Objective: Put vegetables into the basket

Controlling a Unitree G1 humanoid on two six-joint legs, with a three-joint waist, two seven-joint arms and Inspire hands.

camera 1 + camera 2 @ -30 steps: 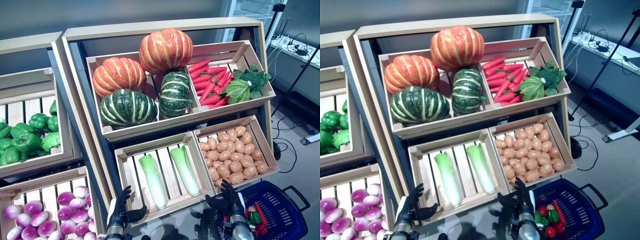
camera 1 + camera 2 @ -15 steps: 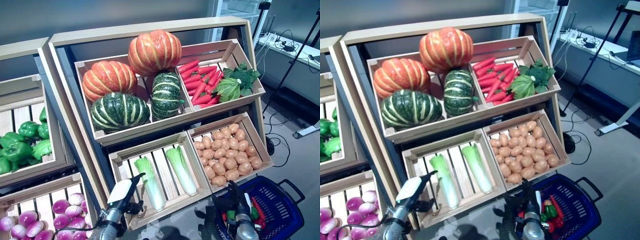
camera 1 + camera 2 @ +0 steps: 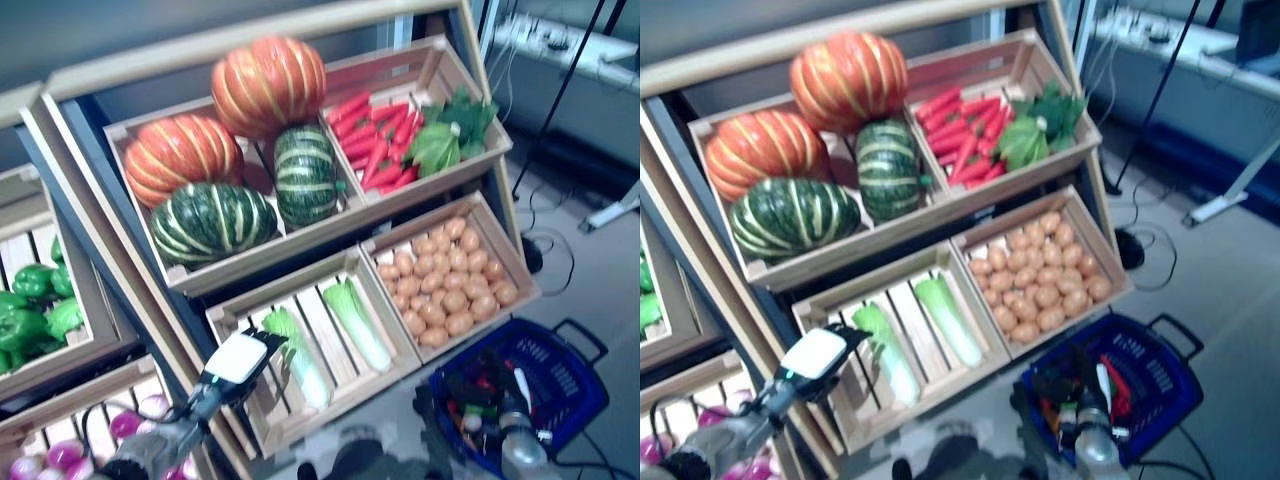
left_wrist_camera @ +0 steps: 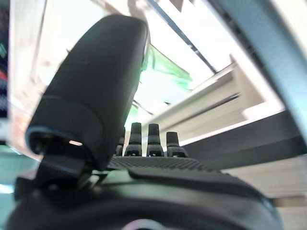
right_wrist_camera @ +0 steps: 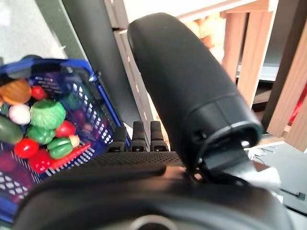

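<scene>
The blue basket (image 3: 578, 398) stands on the floor at the lower right, below the wooden stand. It holds small red, green and orange vegetables (image 5: 45, 127). My right hand (image 3: 490, 385) hovers over the basket's near side with straight fingers and holds nothing; its thumb (image 5: 187, 81) also shows in the right wrist view. My left hand (image 3: 237, 358), with a white cover on its back, is at the left side of the lower crate, right beside a pale green napa cabbage (image 3: 297, 352). Its fingers (image 4: 153, 139) are straight and empty, with the cabbage (image 4: 163, 72) past them.
The wooden stand (image 3: 90, 230) with slanted crates fills the middle. A second stand (image 3: 60, 350) adjoins it on the left. The lower crate's front edge (image 3: 320, 415) lies between my hands. Cables and a black tripod leg (image 3: 545, 130) are on the floor at the right.
The camera has tilted and shifted, so the whole picture moved. My left hand has risen and reached toward the napa cabbage crate. My right hand has stayed over the basket.
</scene>
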